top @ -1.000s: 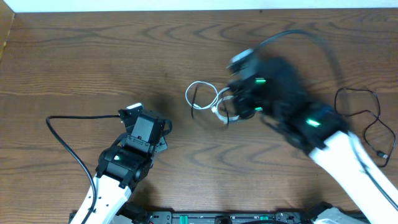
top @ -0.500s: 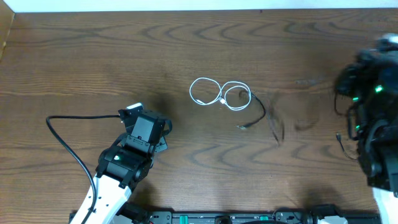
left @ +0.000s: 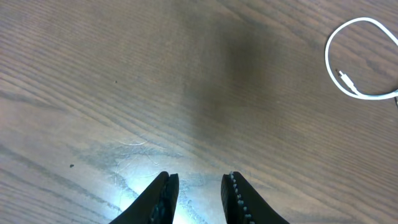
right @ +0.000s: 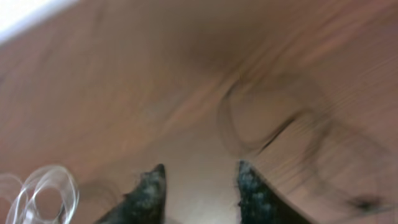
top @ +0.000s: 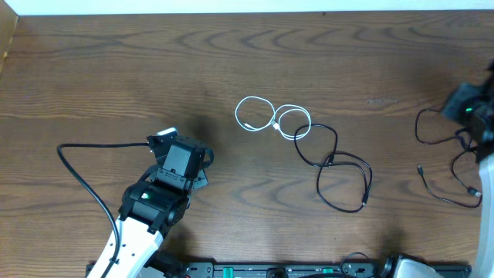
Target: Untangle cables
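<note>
From above, the white cable (top: 272, 120) is lying in two small loops near the middle of the wooden table (top: 116, 62). A black cable (top: 330, 161) is sprawling in wider loops just to its right and is touching or crossing it at one end; you cannot tell which. A second black cable (top: 417, 127) is lying well apart at the far right, beside the right arm (top: 472, 108), which the frame edge is cutting off. The left arm (top: 162, 185) is resting low on the left, and its own body is hiding its fingers.

In the left wrist view, the left gripper (left: 199, 186) is hovering over bare wood with its fingers (left: 165, 194) spread a little, gripping nothing. One white loop (left: 328, 59) and its plug are showing at the upper right, partly cut off.

The right wrist view is blurring badly. The right gripper (right: 199, 180) is showing two dark fingers (right: 149, 186) set apart, with nothing between them. You are seeing smeared black loops (right: 281, 127) ahead and white loops (right: 43, 186) at the lower left.
</note>
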### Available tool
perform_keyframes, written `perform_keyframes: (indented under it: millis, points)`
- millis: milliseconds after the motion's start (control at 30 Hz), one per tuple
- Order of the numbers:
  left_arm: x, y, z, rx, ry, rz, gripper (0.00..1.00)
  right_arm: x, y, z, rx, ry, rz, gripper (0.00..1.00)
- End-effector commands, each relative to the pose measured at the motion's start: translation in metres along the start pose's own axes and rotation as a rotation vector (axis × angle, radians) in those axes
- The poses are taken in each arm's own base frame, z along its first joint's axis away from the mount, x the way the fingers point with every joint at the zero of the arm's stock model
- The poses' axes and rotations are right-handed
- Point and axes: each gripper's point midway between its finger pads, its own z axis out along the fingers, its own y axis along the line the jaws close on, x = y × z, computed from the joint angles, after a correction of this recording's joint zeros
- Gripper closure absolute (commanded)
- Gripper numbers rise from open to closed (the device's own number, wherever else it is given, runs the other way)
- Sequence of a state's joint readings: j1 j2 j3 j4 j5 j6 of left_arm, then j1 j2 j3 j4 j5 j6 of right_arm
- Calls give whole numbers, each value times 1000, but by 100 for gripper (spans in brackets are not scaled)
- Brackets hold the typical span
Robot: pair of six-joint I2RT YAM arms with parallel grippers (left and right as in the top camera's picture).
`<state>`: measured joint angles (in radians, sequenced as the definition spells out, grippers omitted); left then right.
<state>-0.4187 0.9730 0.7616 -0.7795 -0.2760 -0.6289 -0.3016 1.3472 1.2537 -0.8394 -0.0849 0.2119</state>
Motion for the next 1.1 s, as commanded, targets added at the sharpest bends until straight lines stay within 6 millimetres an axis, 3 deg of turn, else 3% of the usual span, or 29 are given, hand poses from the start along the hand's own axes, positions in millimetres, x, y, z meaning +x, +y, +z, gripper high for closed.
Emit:
perform_keyframes:
  millis: [0,67,200,333,467,667,867,1067]
  points:
    - [-5,3,-1,-18,-18,-11,71,47,58,12,-306,241,-54,60]
    - [-5,3,-1,-18,-19,-11,71,83,77,17,-375,404,-85,57]
    - [-5,3,-1,-18,-19,-12,71,131,96,23,-374,601,-163,53]
    - [-5,3,-1,-18,-19,-11,71,164,109,32,-317,697,-233,50]
    - [-5,3,-1,-18,-19,-11,71,186,115,45,-199,729,-285,49]
    - [-5,3,-1,-19,-19,-11,71,218,139,59,-225,751,-505,44]
    - [-5,3,-1,-19,-18,-11,71,242,132,79,-71,767,-668,43]
    - [-5,3,-1,-19,-19,-11,71,259,145,93,-85,770,-717,43]
